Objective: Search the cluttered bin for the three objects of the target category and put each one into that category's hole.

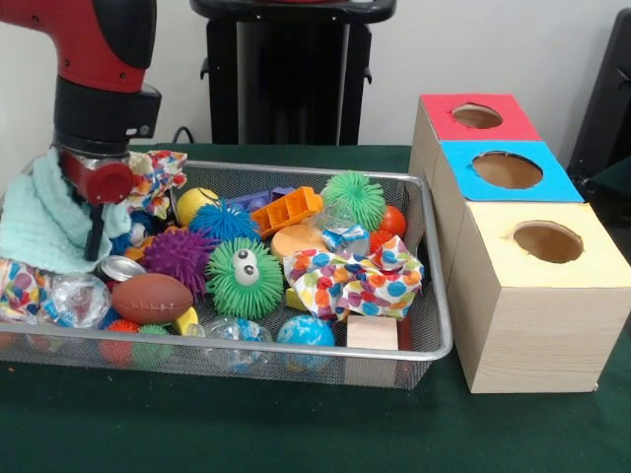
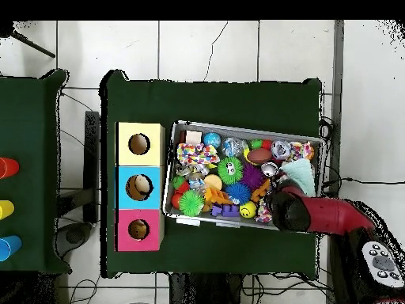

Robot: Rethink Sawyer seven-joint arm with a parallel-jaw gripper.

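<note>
At the left end of the wide silver wire-mesh bin (image 1: 431, 258), the red and black arm comes straight down from above, and its gripper (image 1: 95, 239) is sunk among the toys beside a pale mint knitted cloth (image 1: 39, 225); whether it is spread or pressed together cannot be told. Just right of the gripper lie one round silver cup (image 1: 120, 268), one brown toy football (image 1: 152, 298) and one purple spiky rubber ball (image 1: 177, 258). Further right sit one green spiky ball with a googly eye (image 1: 244, 277), one blue spiky ball (image 1: 223, 220), one orange plastic block (image 1: 287, 211), a second green spiky ball (image 1: 354, 198) and one white cloth with coloured dots (image 1: 357, 282). The toys lie below the rim at the right end, with bare mesh showing there. Well to the right of the gripper, touching the bin's right end, three wooden boxes stand in a row on the green bench (image 1: 227, 424), each with one round hole: red-topped (image 1: 477, 117), blue-topped (image 1: 507, 169), yellow-topped (image 1: 548, 242).
</note>
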